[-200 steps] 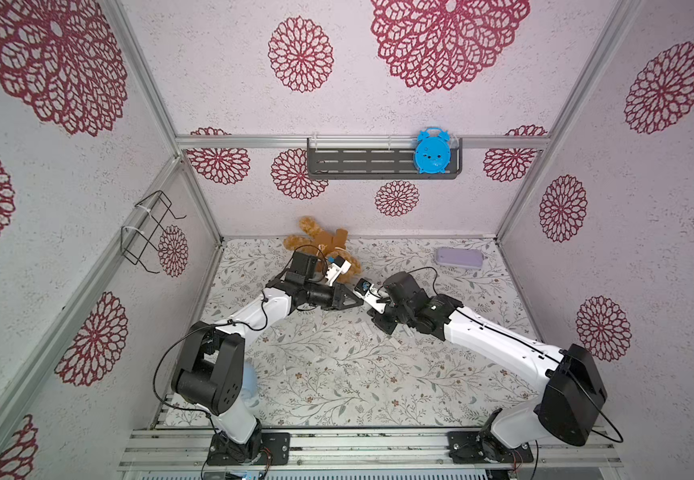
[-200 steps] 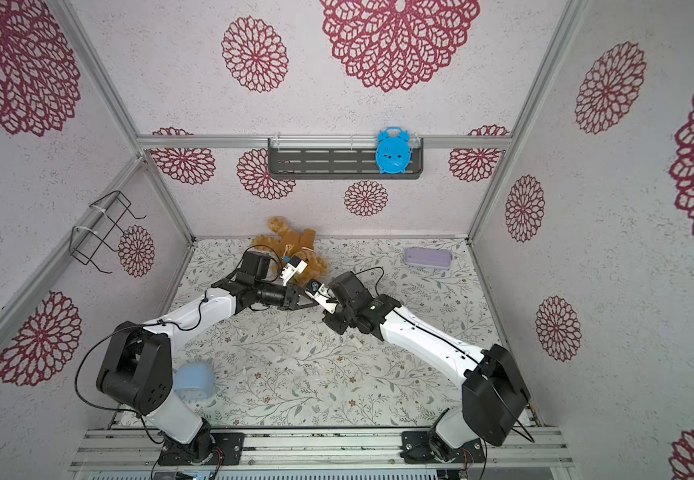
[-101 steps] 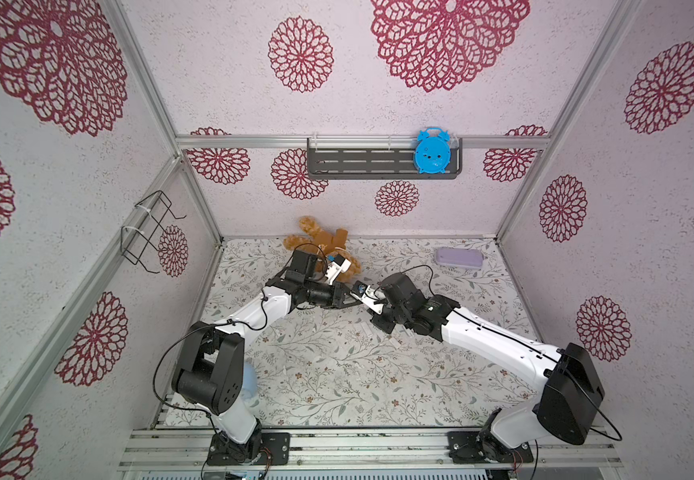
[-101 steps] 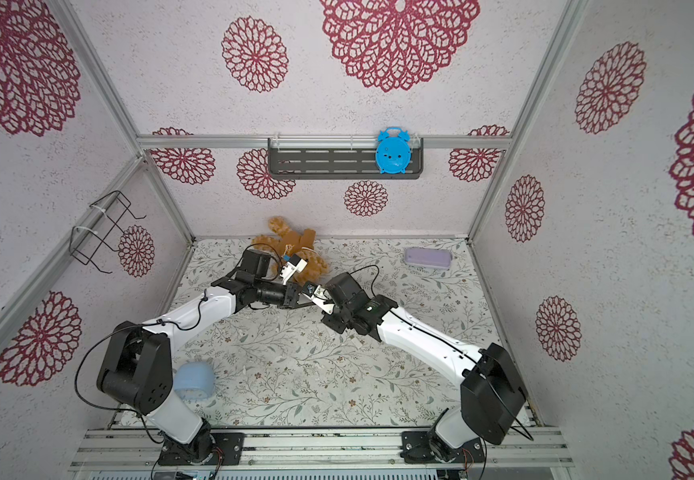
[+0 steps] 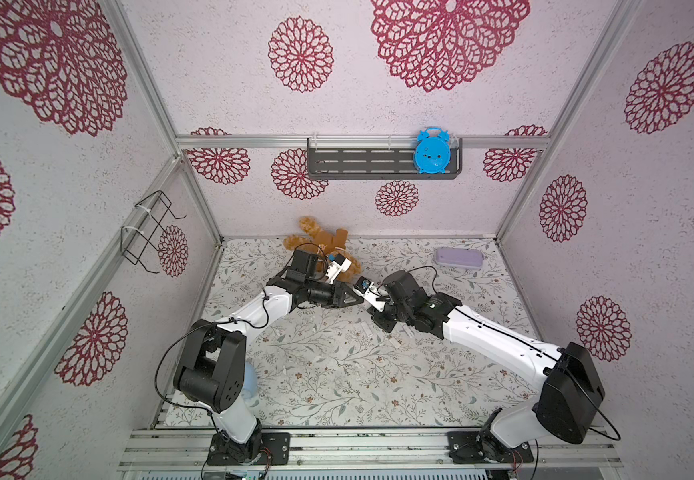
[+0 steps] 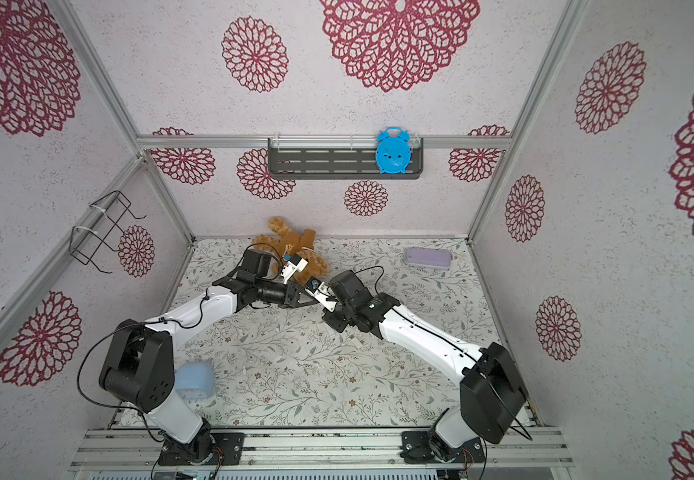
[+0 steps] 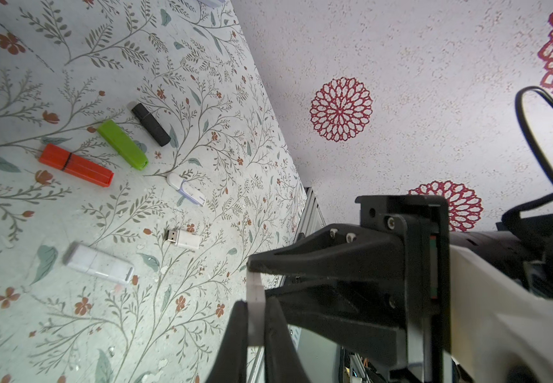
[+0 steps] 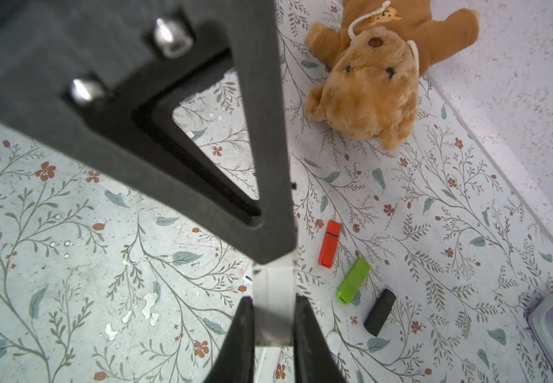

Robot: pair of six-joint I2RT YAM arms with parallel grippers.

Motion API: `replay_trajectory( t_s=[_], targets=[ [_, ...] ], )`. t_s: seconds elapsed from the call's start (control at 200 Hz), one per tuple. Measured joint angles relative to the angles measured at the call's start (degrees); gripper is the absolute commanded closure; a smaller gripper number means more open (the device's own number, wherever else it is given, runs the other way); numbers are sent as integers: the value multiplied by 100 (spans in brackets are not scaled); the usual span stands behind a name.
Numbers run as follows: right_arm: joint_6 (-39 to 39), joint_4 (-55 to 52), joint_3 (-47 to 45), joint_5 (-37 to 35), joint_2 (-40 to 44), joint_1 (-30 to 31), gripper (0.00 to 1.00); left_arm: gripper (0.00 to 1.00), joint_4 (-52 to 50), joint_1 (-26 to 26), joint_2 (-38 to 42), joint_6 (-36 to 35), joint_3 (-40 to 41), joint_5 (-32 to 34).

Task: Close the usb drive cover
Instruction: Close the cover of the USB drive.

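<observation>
A white usb drive (image 7: 255,291) hangs in mid-air above the table's middle, pinched between both grippers. My left gripper (image 7: 256,308) is shut on one end of it. My right gripper (image 8: 273,308) is shut on the other end of the same white drive (image 8: 273,282). The fingertips almost touch, facing each other. In both top views the left gripper (image 5: 360,298) and right gripper (image 5: 372,309) meet tip to tip and hide the drive. I cannot tell which end is the cover.
Several other drives lie on the floral table: orange (image 7: 76,165), green (image 7: 122,144), black (image 7: 151,124), white with purple (image 7: 187,190), a small uncapped white one (image 7: 182,237). A teddy bear (image 5: 324,245) lies at the back, a purple case (image 5: 459,258) back right.
Almost nothing: both grippers stay shut and together in mid-air, with the left one shifted very slightly.
</observation>
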State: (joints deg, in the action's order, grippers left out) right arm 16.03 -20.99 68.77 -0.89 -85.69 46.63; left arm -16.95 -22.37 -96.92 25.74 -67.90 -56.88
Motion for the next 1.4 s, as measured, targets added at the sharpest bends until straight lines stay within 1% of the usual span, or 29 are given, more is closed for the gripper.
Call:
replay_trajectory(
  t_s=[0.185, 0.325, 0.42, 0.545, 0.665, 0.79, 0.92, 0.986, 1.131, 1.221, 1.321, 1.396],
  targets=[
    [122, -57, 13, -170, -13, 72, 89, 93, -192, -4, -37, -212, -66, -24],
    [455, -352, 149, -168, -15, 72, 90, 94, -518, -33, -127, -455, -234, -153],
    [586, -404, 149, -59, -15, 68, 90, 94, -728, -37, -151, -577, -278, -201],
    [496, -470, 149, 103, -15, 68, 90, 94, -942, -37, -160, -673, -289, -240],
    [367, -459, 149, 122, -15, 68, 90, 94, -929, -37, -157, -660, -295, -240],
    [280, -433, 149, 76, -15, 68, 90, 94, -841, -37, -157, -496, -295, -212],
    [96, -345, 149, -133, -15, 68, 89, 96, -323, -42, -153, -142, -188, -179],
    [90, -354, 149, -125, -33, 66, 90, 96, -282, -52, -153, -101, -179, -173],
    [350, -680, 271, 48, -96, 55, 92, 97, -1005, -118, -210, -623, -407, -70],
    [413, -708, 258, 308, -90, -17, 92, 98, -1294, -138, -212, -866, -487, -42],
    [385, -446, 7, 518, 50, -116, 92, 98, -1233, -157, -201, -907, -455, -48],
    [378, -330, -160, 566, 153, -129, 92, 98, -997, -188, -120, -769, -284, -48]
  ],
)
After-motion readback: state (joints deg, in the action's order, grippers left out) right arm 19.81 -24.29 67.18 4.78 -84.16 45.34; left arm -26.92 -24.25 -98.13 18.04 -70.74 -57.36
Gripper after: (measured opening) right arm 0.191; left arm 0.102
